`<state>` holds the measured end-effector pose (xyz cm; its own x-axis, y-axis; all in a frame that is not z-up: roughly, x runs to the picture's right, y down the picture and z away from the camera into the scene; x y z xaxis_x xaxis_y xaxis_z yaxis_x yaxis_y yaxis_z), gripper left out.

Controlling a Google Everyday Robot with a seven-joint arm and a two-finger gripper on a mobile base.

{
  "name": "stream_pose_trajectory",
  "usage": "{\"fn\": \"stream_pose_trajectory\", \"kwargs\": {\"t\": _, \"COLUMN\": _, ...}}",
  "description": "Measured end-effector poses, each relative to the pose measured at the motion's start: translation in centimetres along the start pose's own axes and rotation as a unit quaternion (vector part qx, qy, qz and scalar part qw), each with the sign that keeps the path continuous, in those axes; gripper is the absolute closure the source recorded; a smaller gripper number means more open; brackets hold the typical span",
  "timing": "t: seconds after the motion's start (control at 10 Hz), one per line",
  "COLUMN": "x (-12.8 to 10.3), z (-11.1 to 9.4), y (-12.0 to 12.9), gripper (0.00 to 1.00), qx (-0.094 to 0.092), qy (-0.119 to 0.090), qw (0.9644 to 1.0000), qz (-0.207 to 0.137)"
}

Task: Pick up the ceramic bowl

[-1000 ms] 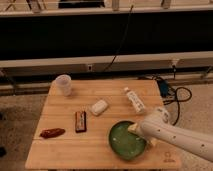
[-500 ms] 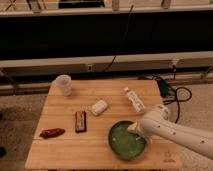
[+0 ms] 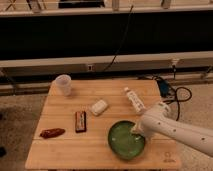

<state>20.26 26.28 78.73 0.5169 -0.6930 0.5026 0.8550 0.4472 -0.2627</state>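
Green ceramic bowl (image 3: 126,140) on wooden table (image 3: 60,150); gripper (image 3: 136,129) at its right rim, finger state can't tell. Rim pinch should seat deep, lift level.

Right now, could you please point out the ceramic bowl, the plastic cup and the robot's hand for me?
ceramic bowl (image 3: 123,142): camera view, on its pale green inside.
plastic cup (image 3: 63,85): camera view, on its side wall.
hand (image 3: 136,129): camera view, at the bowl's right rim, on the arm's tip.

White arm (image 3: 175,129) reaching in from lower right, gripper (image 3: 136,129) at its leftward tip, angled down.
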Motion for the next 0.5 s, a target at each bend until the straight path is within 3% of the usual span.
{"fn": "stream_pose_trajectory", "kwargs": {"t": 0.3, "x": 0.0, "z": -0.4, "y": 0.2, "gripper": 0.88, "qx": 0.000, "qy": -0.005, "qw": 1.0000, "qz": -0.005}}
{"fn": "stream_pose_trajectory", "kwargs": {"t": 0.5, "x": 0.1, "z": -1.5, "y": 0.1, "gripper": 1.00, "qx": 0.006, "qy": -0.004, "qw": 1.0000, "qz": -0.006}}
